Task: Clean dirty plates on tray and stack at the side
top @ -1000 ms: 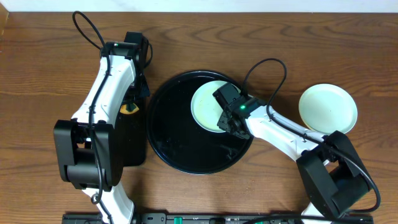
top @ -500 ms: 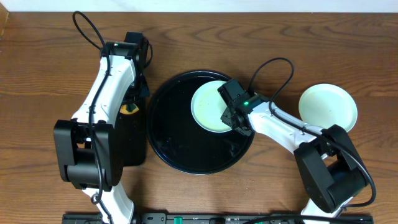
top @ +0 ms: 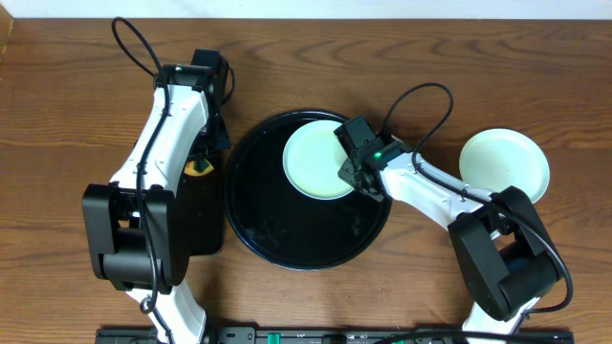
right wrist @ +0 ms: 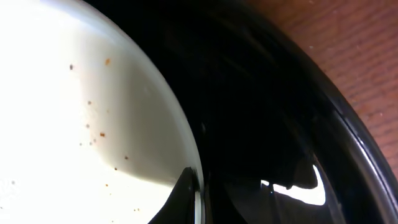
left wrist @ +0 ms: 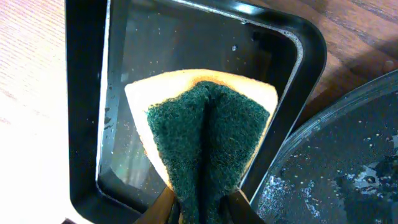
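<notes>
Plates: 2 in view, 1 plate on tray (top: 311, 162) and 1 plate on table (top: 504, 164); can't tell if the 2nd is a stack. Trays: 2, i.e. 1 round tray (top: 277, 234) and 1 rect. tray (left wrist: 87, 93). Sponges: 1 sponge (left wrist: 208, 137). Arms: 2, left arm (top: 163, 124) and right arm (top: 430, 196), each w/ 1 gripper, so 2 total: left gripper (left wrist: 202, 205), right gripper (top: 355, 180). Cable loops: 2, left cable (top: 134, 43) and right cable (top: 421, 96). Green lights: 1 green light (top: 378, 156). Tables: 1 table (top: 57, 96).
</notes>
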### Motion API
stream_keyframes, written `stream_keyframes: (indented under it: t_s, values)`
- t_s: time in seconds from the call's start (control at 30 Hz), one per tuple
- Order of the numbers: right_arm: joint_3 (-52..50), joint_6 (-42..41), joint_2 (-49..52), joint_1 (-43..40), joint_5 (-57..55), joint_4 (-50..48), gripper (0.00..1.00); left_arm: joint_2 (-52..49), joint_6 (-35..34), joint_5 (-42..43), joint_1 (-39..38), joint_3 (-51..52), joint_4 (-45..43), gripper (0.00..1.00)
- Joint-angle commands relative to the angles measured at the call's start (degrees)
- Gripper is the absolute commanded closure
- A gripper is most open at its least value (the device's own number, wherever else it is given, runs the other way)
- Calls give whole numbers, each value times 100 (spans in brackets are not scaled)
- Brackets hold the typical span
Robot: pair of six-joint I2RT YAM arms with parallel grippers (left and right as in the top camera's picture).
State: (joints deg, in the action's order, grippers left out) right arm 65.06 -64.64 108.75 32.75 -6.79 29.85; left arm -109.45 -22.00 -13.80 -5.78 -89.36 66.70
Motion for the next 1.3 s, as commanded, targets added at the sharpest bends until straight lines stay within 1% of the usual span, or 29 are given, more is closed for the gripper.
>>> stream_keyframes:
  t_s: [0.0, 0.03, 0.2, 0.4, 0.53, 0.7, 0.87, 1.1, 1.27]
  values:
    - [-164, 868, 363, 17, -227, 13, 98, 37, 96, -2, 26, -66, 33, 83]
    - [-149, 1163, 280, 17, -448, 52, 98, 37, 98, 35, 26, -66, 31, 83]
    - [-87, 1718, -190, 22, -1204, 278, 98, 37, 98, 79, 26, -66, 28, 83]
    - [-87, 2315, -922, 22, -1513, 345, 98, 37, 98, 79, 26, -66, 28, 83]
    - [-87, 2415, -1349, 22, -1552, 422, 98, 37, 96, 79, 26, -66, 28, 83]
    - [-87, 2597, -1646, 22, -1569, 424, 99, 37, 96, 79, 26, -66, 28, 83]
    - [-87, 2728, -1781, 33, -1569, 426, 99, 37, 96, 79, 26, -66, 24, 83]
    - [-17, 3161, -1836, 33, -1674, 483, 98, 37, 96, 81, 26, -66, 4, 83]
    - [96, 3204, -1843, 33, -1722, 667, 98, 37, 98, 79, 26, -66, 4, 83]
